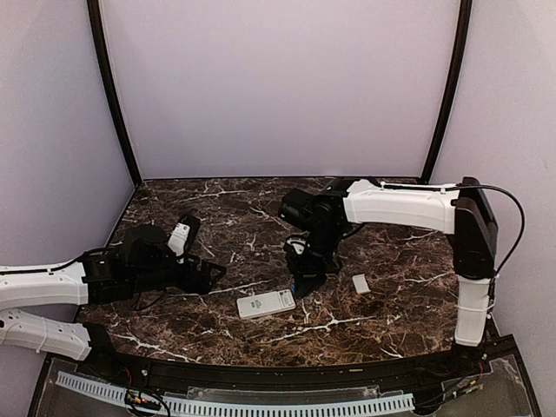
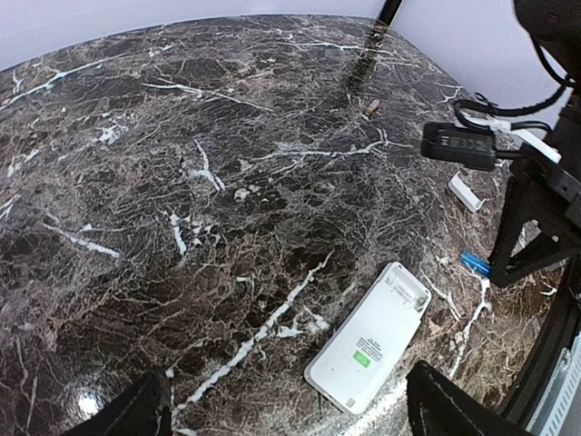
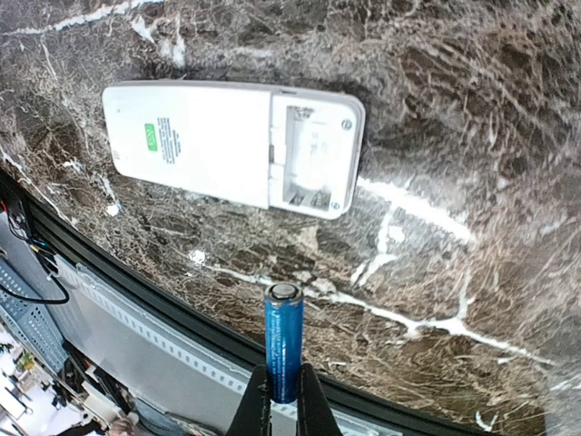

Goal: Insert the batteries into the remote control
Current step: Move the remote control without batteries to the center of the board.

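Note:
The white remote control [image 1: 266, 303] lies flat on the marble near the front edge, back side up. Its battery bay [image 3: 313, 159] is uncovered and looks empty. My right gripper [image 3: 283, 400] is shut on a blue battery [image 3: 283, 341], which sticks out past the fingertips and hovers just off the remote's open end. From above, the right gripper [image 1: 304, 280] hangs over the remote's right end. The left wrist view shows the battery [image 2: 474, 263] as a blue tip beside the remote control [image 2: 368, 341]. My left gripper [image 1: 211, 274] is open to the left of the remote, holding nothing.
A small white cover plate [image 1: 360, 283] lies on the marble to the right of the right gripper, and appears as the cover plate [image 2: 466, 192] from the left wrist. The table's black front rail [image 1: 287, 375] runs close in front of the remote.

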`<state>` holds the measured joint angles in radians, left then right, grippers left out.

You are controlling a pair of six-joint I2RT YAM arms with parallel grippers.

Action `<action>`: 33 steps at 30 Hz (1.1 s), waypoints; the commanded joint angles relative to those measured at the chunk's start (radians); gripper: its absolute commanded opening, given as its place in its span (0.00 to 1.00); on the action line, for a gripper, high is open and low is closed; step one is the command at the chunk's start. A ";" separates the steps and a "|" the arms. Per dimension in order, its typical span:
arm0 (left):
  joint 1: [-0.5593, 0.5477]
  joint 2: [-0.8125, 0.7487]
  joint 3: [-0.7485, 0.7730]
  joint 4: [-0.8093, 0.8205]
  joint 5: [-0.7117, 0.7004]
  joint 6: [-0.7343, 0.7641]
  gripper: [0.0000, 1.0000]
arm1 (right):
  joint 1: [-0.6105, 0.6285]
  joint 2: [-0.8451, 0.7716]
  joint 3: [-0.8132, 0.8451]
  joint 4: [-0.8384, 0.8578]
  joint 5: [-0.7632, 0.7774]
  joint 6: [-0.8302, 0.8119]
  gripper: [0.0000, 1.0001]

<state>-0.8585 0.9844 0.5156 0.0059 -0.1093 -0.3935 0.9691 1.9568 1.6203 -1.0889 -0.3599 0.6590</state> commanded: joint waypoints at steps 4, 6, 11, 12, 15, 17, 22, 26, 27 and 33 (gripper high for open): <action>-0.052 0.099 -0.061 0.118 -0.088 0.150 0.89 | -0.058 0.175 0.165 -0.160 -0.095 -0.176 0.00; -0.060 0.142 -0.061 0.114 -0.088 0.169 0.89 | -0.058 0.211 0.208 -0.192 -0.082 -0.197 0.00; -0.130 0.268 -0.016 0.128 0.065 0.268 0.91 | -0.066 0.179 0.176 -0.159 -0.054 -0.188 0.00; -0.145 0.313 -0.004 0.122 0.090 0.298 0.92 | -0.073 0.160 0.153 -0.140 -0.054 -0.184 0.00; -0.178 0.419 0.074 0.070 0.103 0.330 0.98 | -0.102 0.107 0.081 -0.107 -0.029 -0.184 0.00; -0.181 0.455 0.117 0.017 0.099 0.346 0.99 | -0.116 0.074 0.042 -0.095 -0.019 -0.196 0.00; -0.179 0.511 0.202 0.001 0.087 0.431 0.99 | -0.136 -0.011 -0.047 -0.057 -0.001 -0.228 0.00; -0.177 0.602 0.315 -0.098 0.151 0.510 0.99 | -0.155 -0.070 -0.121 -0.022 -0.008 -0.247 0.00; -0.177 0.642 0.339 -0.147 0.152 0.531 0.99 | -0.161 -0.083 -0.135 -0.015 -0.005 -0.251 0.00; -0.162 0.754 0.499 -0.308 0.197 0.614 0.99 | -0.201 -0.155 -0.229 0.037 0.005 -0.274 0.00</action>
<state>-1.0348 1.7123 0.9554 -0.1417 0.0467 0.1383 0.7979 1.8523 1.4422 -1.1076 -0.3706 0.4160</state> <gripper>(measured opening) 0.989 0.055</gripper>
